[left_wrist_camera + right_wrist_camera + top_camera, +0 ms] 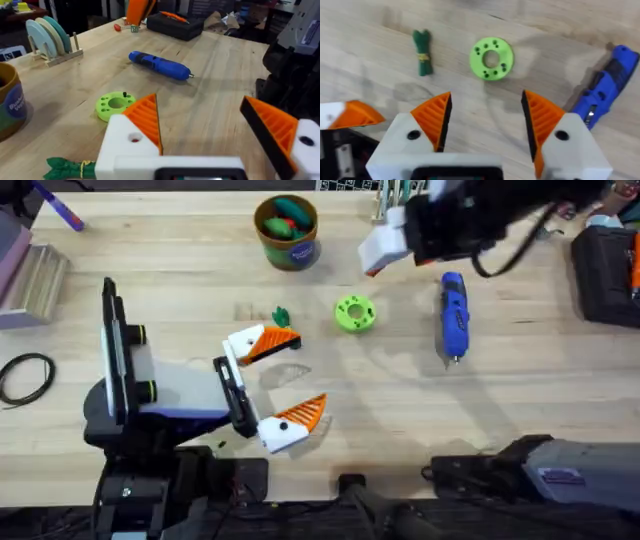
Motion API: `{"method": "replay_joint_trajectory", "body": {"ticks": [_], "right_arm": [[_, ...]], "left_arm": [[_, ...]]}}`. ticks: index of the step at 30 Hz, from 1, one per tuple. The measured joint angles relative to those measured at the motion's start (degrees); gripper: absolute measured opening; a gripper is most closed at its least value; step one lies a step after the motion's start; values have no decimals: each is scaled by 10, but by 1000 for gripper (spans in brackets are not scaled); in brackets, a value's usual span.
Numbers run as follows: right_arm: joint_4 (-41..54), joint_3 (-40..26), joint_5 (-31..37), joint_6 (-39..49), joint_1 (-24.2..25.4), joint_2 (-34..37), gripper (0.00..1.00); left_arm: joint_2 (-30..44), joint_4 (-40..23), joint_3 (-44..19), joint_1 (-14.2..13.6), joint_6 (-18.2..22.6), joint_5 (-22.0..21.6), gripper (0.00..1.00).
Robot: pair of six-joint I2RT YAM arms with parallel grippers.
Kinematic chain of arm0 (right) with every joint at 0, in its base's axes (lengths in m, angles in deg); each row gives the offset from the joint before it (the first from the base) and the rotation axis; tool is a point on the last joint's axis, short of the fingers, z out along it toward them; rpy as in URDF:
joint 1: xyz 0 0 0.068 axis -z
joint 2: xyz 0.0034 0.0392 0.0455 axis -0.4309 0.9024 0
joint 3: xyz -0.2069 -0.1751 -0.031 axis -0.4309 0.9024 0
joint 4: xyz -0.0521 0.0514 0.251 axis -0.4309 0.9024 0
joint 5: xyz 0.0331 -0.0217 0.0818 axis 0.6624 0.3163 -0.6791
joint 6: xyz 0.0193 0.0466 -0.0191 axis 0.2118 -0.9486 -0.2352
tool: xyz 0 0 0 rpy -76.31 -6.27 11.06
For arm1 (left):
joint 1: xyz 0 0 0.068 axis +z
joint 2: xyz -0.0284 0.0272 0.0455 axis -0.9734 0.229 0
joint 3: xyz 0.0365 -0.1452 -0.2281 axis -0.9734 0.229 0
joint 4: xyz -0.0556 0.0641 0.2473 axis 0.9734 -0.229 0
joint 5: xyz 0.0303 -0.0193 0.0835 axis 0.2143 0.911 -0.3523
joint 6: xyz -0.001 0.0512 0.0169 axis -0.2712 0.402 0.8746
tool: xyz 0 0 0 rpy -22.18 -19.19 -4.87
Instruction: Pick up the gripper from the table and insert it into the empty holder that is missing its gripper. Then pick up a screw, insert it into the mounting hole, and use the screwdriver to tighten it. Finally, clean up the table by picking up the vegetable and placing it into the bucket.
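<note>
Green ring disc [354, 313] sits mid-table. Toy vegetable [281, 316] lies just beside it, toward left gripper [283, 381], whose white fingers w/ orange pads [272, 342] are spread wide, holding nothing. Blue screwdriver [454, 315] lies on disc's other side. Brown bucket [287, 231] stands beyond disc. Right gripper [485, 122] hovers above disc, fingers apart, empty.

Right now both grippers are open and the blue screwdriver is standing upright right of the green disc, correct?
Not quite: the blue screwdriver lies flat on the table, as the overhead view shows. It is right of the green disc, and both the left gripper and the right gripper are open.
</note>
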Motion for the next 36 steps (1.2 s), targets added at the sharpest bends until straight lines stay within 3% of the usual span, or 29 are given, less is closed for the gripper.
{"method": "replay_joint_trajectory", "body": {"ticks": [5, 11, 26, 36], "right_arm": [[18, -42, 40, 75, -32, 72, 771], [19, -47, 54, 134, -45, 131, 754], [-15, -47, 60, 150, -38, 231, 751], [-53, 2, 60, 146, -22, 236, 655]], "left_arm": [[0, 0, 0, 0, 0, 0, 986], [0, 0, 0, 0, 0, 0, 986], [0, 0, 0, 0, 0, 0, 985], [0, 0, 0, 0, 0, 0, 985]]}}
